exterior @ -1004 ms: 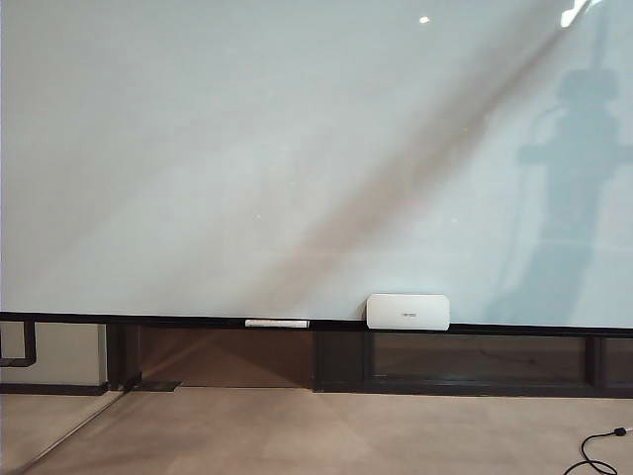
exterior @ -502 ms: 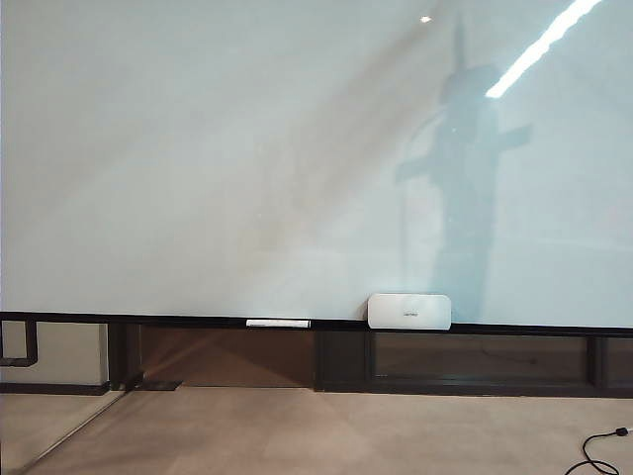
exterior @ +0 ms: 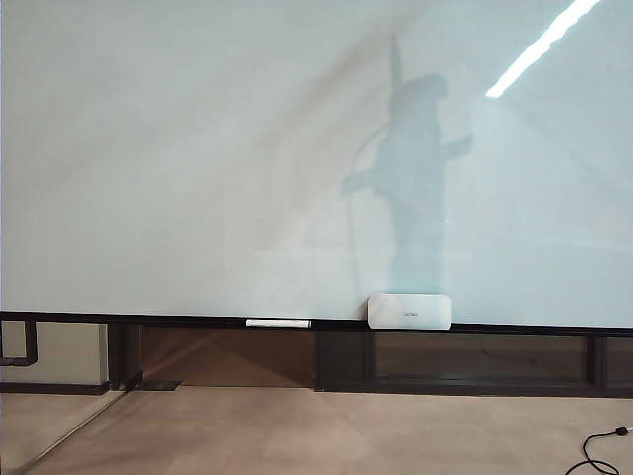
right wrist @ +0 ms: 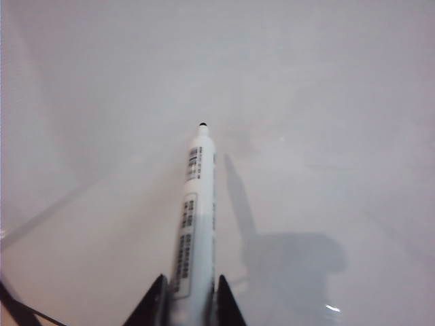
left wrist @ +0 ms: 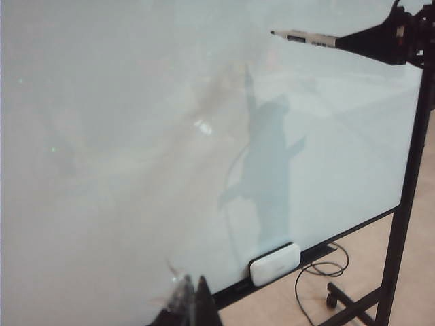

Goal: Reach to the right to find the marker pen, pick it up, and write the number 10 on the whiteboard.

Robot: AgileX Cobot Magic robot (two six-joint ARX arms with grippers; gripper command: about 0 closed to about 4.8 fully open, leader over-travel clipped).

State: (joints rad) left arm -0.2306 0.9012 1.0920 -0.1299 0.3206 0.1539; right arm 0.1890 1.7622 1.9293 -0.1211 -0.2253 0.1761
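In the exterior view the whiteboard (exterior: pixel 198 148) fills about the upper two thirds of the frame, its dark bottom rail (exterior: pixel 148 319) carrying a long thin white bar (exterior: pixel 278 323) and, to its right, a white rounded box (exterior: pixel 409 311). A grey shadow of an arm (exterior: pixel 410 188) falls on the board above the box; neither gripper itself appears here.

In the left wrist view the left gripper (left wrist: pixel 194 302) shows only as dark finger ends at the frame edge, and it is shut on nothing. Well apart from it, the right arm holds the marker pen (left wrist: pixel 302 37) level, tip toward the board.

In the right wrist view the right gripper (right wrist: pixel 192 299) is clamped on the marker pen's white barrel, whose black tip (right wrist: pixel 202 125) points at the unmarked board.
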